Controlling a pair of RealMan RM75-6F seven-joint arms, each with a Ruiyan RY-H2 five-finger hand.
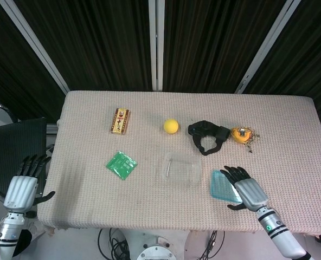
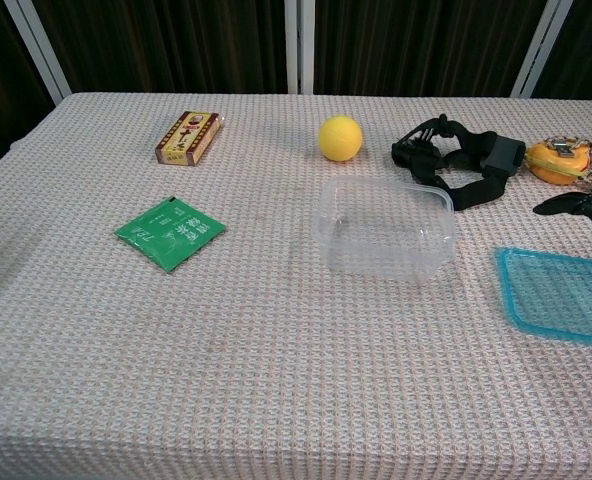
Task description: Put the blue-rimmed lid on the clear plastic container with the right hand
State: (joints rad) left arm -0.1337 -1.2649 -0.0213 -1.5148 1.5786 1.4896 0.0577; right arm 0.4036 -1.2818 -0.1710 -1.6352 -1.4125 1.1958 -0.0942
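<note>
Risk of shoving the flat blue-rimmed lid (image 1: 224, 187) off the table edge (image 1: 149, 230) or fumbling it short of the clear plastic container (image 1: 181, 167), with the right hand (image 1: 246, 191) spread, empty, hovering over the lid's right side.

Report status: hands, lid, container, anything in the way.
Right robot hand open over the lid, not gripping. Left robot hand open, off the table. Container uncovered, left of lid. Nothing between them.

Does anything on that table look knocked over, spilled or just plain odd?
Nothing looks spilled or broken. The clear plastic container stands upright and open. Its blue-rimmed lid lies flat beside it, not on it, with the right hand spread over it. The black strap lies in a loose tangle.
</note>
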